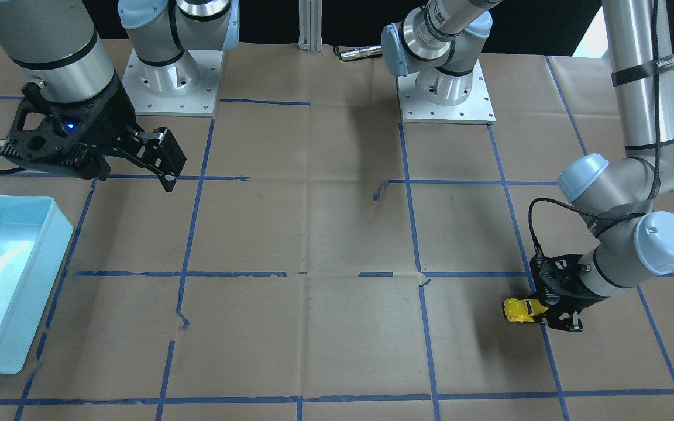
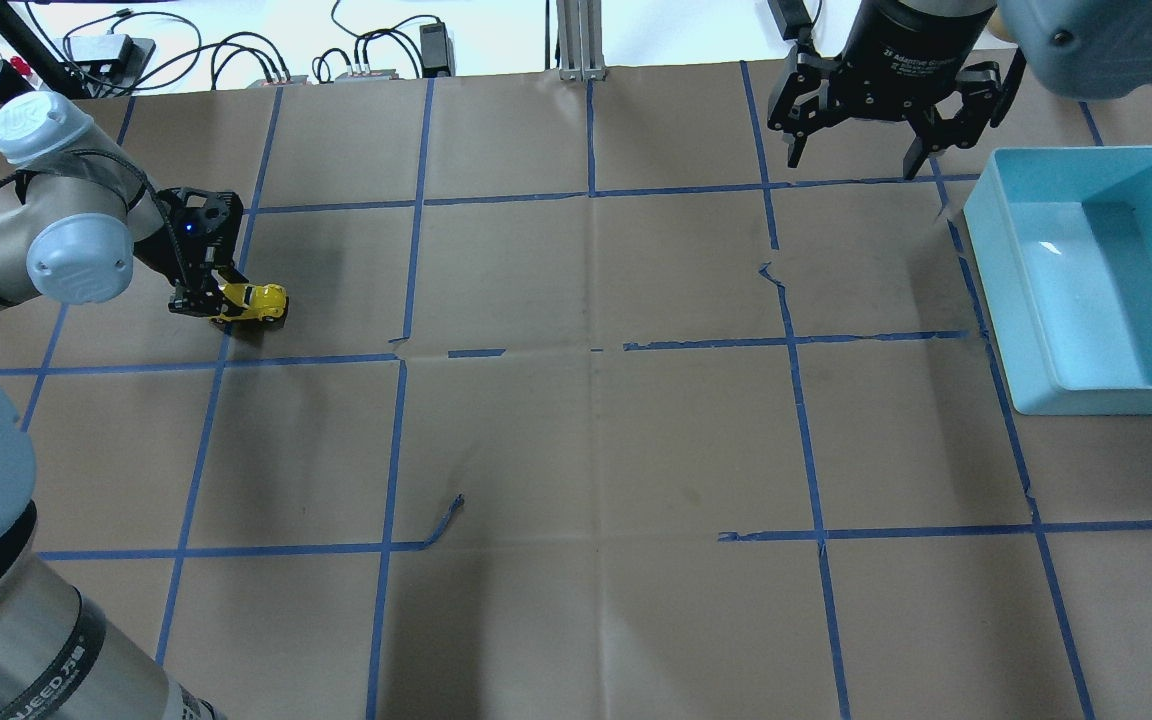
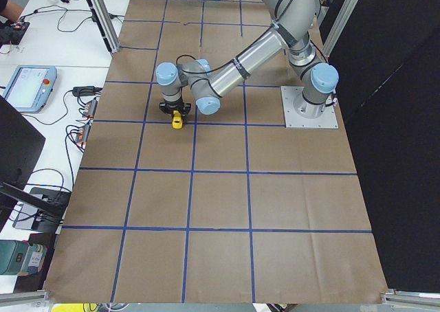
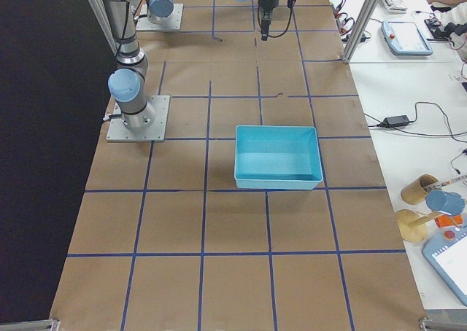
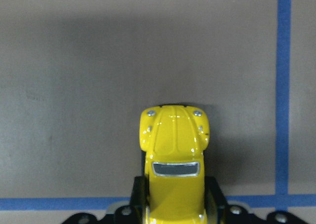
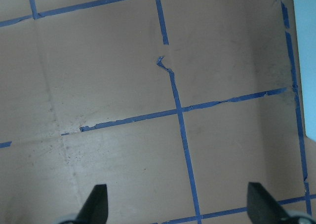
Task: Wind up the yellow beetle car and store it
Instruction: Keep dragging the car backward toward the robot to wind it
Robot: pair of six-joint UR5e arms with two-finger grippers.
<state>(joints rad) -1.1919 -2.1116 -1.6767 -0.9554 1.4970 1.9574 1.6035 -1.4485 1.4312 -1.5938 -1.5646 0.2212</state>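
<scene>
- The left gripper (image 2: 217, 304) is clamped on the rear of the yellow beetle car (image 2: 254, 301). It sits low over the tabletop (image 2: 586, 450) in its left half, toward the operators' long edge, and the car's nose points at the middle of the tabletop.
- The wrist view shows a finger (image 5: 215, 198) on each side of the body. It does not settle whether the wheels bear on the paper.
- The step in hand looks like the wind-up. To do it well, the wheels likely need pressing flat and dragging straight back along the car's own line, toward the tabletop's left end, without twisting or letting the tyres skid.
- The grip covers only the tail, so a hard downward push could tip the nose up.
- There is bare paper behind, ahead of and beside the car, with one blue tape line (image 2: 236, 250) running under the gripper.
- A peeled tape end (image 2: 446, 520) curls up nearer the robot's edge, and torn tape (image 2: 771, 275) lies toward the middle. Either could snag small wheels.
- The blue bin (image 2: 1106, 398) stands well apart toward the right end, so storing the car means crossing the middle.
- The right gripper (image 2: 853, 163) hangs with its jaws spread wide and nothing in them, near the bin's corner by the operators' edge.
</scene>
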